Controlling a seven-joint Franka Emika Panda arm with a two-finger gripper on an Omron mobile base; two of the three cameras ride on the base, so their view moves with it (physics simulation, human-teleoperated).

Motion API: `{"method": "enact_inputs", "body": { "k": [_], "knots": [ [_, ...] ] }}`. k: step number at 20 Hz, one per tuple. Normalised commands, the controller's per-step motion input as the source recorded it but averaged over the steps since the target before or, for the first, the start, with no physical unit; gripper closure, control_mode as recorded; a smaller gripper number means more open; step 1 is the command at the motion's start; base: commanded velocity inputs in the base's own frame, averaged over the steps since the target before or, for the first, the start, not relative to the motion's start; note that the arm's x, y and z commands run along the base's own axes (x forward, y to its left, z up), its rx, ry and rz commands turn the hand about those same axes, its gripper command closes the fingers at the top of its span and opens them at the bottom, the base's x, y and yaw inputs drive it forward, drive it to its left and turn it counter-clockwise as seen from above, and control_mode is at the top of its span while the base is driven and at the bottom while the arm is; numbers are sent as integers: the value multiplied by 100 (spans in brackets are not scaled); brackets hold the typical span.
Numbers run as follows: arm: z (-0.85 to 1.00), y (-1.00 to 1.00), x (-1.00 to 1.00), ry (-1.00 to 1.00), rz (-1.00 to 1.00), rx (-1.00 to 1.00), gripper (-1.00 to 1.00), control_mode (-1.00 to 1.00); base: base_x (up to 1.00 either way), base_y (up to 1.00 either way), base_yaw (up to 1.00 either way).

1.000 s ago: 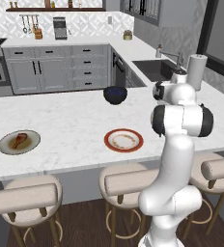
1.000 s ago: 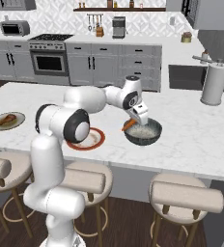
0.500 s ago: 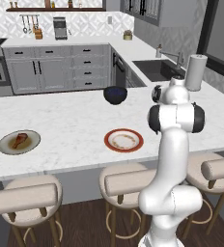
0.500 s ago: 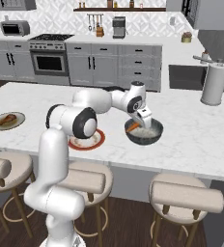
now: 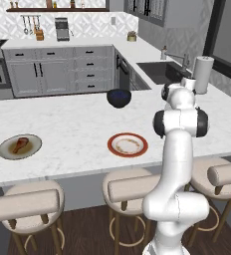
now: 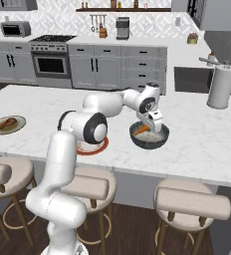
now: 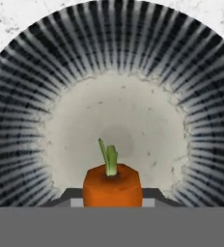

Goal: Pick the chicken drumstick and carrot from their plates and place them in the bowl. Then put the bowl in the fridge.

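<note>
The task looks about a quarter done: the carrot (image 7: pixel 112 185) is over the bowl (image 6: pixel 149 140) but not released, and the fridge step is untouched. On the surface, the bowl sits right of the red-rimmed plate (image 5: pixel 127 145), now bare. The drumstick (image 5: pixel 19 145) lies on the grey plate (image 5: pixel 20 147), far left. The hand (image 6: pixel 154 121) grips the carrot just above the bowl's pale floor.

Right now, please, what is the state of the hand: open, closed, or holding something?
The hand: closed on the carrot, held over the inside of the bowl.
</note>
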Motion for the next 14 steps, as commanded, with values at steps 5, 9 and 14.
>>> {"method": "enact_inputs", "body": {
  "k": [5, 9, 14],
  "knots": [
    [-48, -9, 4, 3, -1, 0, 100, -100, 0, 0, 0],
    [-33, 1, 26, -2, -2, -3, -100, -100, 0, 0, 0],
    [0, 17, -3, -3, -7, 0, -100, -100, 0, 0, 0]
  ]
}}
